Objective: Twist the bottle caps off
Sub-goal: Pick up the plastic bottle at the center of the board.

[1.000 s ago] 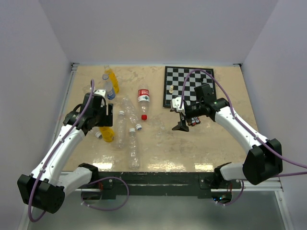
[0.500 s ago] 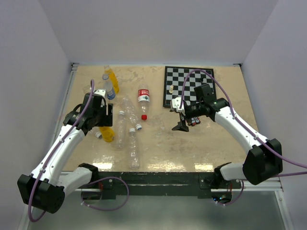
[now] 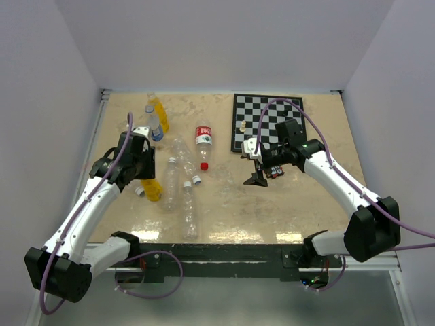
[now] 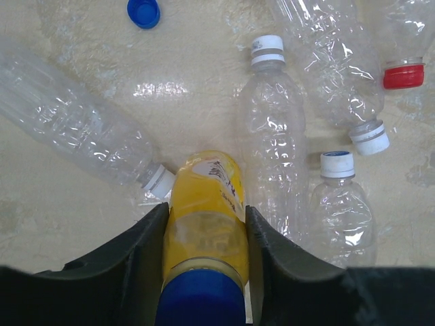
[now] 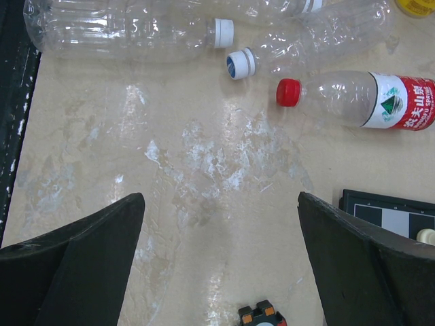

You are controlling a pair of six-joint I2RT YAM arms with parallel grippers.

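An orange-yellow bottle (image 4: 204,238) lies on the table with its blue cap (image 4: 200,302) towards the wrist camera. My left gripper (image 4: 206,210) is shut on its body just below the cap, both fingers pressed against its sides. From above, that bottle (image 3: 152,190) sits at the left gripper (image 3: 144,175). A second orange-yellow bottle (image 3: 159,112) and a clear blue-labelled bottle (image 3: 153,124) lie at the far left. A loose blue cap (image 4: 143,11) rests on the table. My right gripper (image 5: 221,197) hangs open over bare table, holding nothing.
Several clear unlabelled bottles (image 4: 272,136) with white caps (image 4: 267,49) lie beside the held bottle. A red-labelled bottle (image 5: 380,98) with a red cap (image 5: 288,92) lies mid-table. A chessboard (image 3: 268,122) with white pieces is at the back right. A small black-and-orange object (image 5: 262,316) sits below the right gripper.
The left gripper's fingers have closed in onto the orange-yellow bottle. The right arm has not moved.
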